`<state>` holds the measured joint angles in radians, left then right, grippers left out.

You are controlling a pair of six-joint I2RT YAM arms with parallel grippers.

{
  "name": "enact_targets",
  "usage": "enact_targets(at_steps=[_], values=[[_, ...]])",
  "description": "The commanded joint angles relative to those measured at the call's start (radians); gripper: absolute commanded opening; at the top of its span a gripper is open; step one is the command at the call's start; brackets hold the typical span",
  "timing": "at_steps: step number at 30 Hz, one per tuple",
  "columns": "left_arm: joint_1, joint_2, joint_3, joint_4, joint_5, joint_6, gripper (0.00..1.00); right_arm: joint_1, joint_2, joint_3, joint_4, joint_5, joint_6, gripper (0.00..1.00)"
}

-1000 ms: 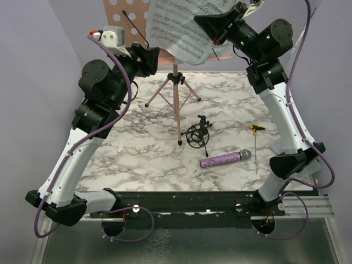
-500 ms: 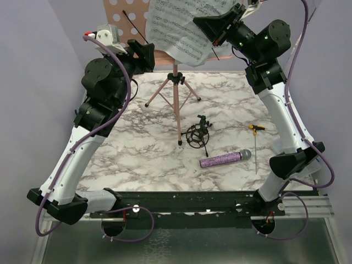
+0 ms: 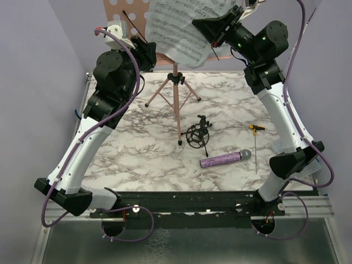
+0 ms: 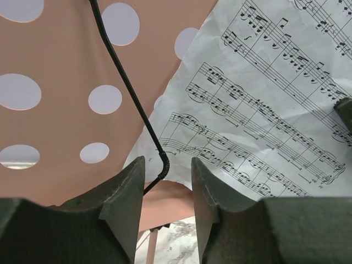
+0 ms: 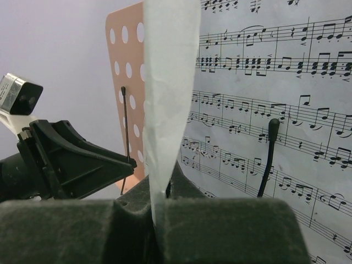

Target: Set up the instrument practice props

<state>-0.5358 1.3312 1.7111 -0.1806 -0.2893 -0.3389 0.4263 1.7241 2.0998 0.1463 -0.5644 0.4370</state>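
Observation:
The pink perforated music stand (image 3: 122, 12) stands on tripod legs at the back of the table. The white sheet-music page (image 3: 179, 30) leans on its desk. My right gripper (image 3: 213, 32) is shut on the page's right edge; in the right wrist view the paper (image 5: 165, 104) rises from between the closed jaws (image 5: 159, 201). My left gripper (image 3: 149, 52) is open at the desk's lower edge. In the left wrist view the black wire page holder (image 4: 129, 91) ends between its jaws (image 4: 168, 173). The glittery purple microphone (image 3: 224, 159) and the black shock-mount (image 3: 197, 135) lie on the table.
A yellow-handled screwdriver (image 3: 256, 144) lies right of the microphone. The stand's legs (image 3: 175, 96) spread over the table's back middle. A second wire holder (image 5: 267, 157) lies across the page. Purple walls close in on both sides.
My left arm has turned slightly, its gripper staying near the stand's desk. The right gripper and the page have barely moved.

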Motion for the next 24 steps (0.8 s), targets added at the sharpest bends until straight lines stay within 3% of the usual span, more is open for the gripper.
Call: enact_targets(at_steps=[1,11,24], values=[[0.005,0.008,0.036,0.005,-0.015,-0.012,0.36,0.001,-0.020,-0.007,0.031,-0.022,0.003,0.00],[0.005,0.001,0.035,0.013,0.016,-0.002,0.00,0.000,-0.021,-0.003,0.036,-0.017,0.001,0.01],[0.005,-0.076,-0.108,0.175,0.058,0.036,0.00,0.000,0.017,0.042,0.041,-0.026,0.026,0.00]])
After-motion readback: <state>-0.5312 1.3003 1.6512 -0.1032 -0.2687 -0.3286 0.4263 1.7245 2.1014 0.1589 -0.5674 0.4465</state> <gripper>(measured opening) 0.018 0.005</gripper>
